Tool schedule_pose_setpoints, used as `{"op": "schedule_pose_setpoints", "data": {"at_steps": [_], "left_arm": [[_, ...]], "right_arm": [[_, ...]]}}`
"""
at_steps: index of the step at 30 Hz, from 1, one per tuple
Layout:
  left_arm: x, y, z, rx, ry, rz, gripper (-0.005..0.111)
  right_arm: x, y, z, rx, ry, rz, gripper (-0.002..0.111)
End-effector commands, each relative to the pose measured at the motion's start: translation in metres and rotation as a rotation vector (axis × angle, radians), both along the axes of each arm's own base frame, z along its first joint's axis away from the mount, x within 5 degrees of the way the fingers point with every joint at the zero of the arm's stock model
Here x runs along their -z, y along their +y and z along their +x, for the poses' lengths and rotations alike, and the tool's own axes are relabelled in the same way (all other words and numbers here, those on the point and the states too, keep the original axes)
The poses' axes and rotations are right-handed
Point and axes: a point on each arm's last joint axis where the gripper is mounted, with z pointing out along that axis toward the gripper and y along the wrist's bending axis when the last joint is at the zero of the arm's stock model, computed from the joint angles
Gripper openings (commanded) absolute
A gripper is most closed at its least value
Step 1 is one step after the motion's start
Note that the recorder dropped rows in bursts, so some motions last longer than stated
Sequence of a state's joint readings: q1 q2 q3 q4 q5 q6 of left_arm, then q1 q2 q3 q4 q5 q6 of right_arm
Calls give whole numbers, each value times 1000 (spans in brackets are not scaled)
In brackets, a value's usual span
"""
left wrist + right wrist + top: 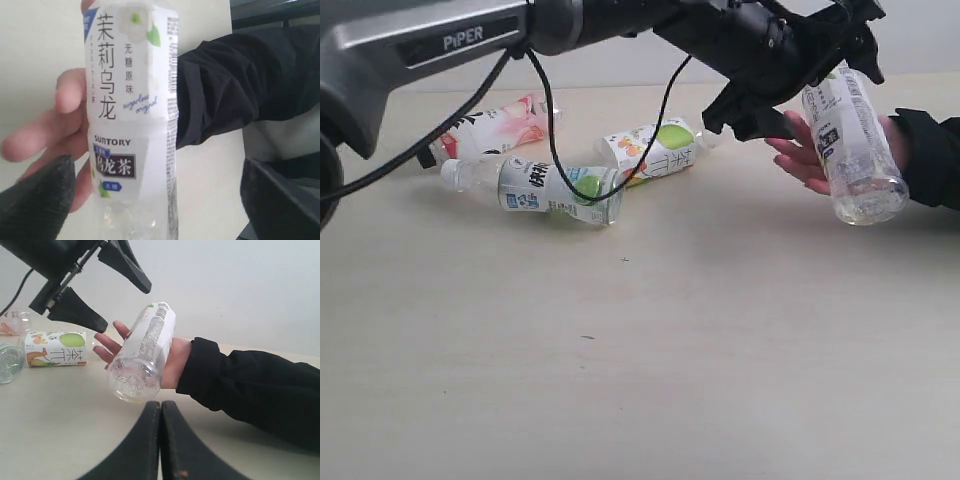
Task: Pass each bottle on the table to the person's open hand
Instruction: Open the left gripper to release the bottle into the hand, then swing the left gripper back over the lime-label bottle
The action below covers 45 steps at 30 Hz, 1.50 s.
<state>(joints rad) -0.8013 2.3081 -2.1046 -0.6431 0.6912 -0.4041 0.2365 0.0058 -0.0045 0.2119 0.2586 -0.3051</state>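
Note:
The white-navy bottle [850, 140] [130, 100] [145, 355] lies tilted in the person's open hand [800, 160] [60, 120] [175, 360], at the right of the table [620, 350]. My left gripper [795, 100] [157, 170] [125, 307] reaches across and stands open around the bottle's upper part, with a clear gap on one side. Lying at the back left are the pink-red bottle [495, 130] and two green-spotted bottles [545, 187] [655, 150] [56, 349]. My right gripper [160, 410] is shut and empty, raised in front of the hand.
The person's black sleeve [932, 155] [250, 385] comes in from the right edge. The left arm's black cable [555, 150] hangs down over the lying bottles. A pale wall rises behind the table.

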Motion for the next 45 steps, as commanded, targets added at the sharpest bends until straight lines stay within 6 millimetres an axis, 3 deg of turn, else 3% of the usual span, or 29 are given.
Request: {"op": "schedule_pose_setpoints", "data": {"at_steps": [1,5,7,11,12,17,31,40,45], "left_arm": [[-36,19,-13,116,-92,125,85],[-56,40,-33,324,-151,302,79],[-63,48,-43,402,-151,360,59],[-76,50,-61,468,-196,403,5],[-78,51,-65,476,-206,413,1],[-78,64,-88,510,-259,543,1],[-89,164,-131,420,-441,720,1],[-93,235,-142,331,-458,774,1],[-86,261,-141,263,-431,792,1]], "right_arm": [[0,0,0,5,-15,-3,0],[0,0,0,5,-15,-3,0],[0,0,0,5,-15,-3,0],[0,0,0,5,-15,-3,0],[0,0,0,5,-15,-3,0],[0,0,0,5,-15,-3,0],[0,0,0,5,-15,-3,0],[0,0,0,5,-15,-3,0],[0,0,0,5,-15,-3,0]]}}
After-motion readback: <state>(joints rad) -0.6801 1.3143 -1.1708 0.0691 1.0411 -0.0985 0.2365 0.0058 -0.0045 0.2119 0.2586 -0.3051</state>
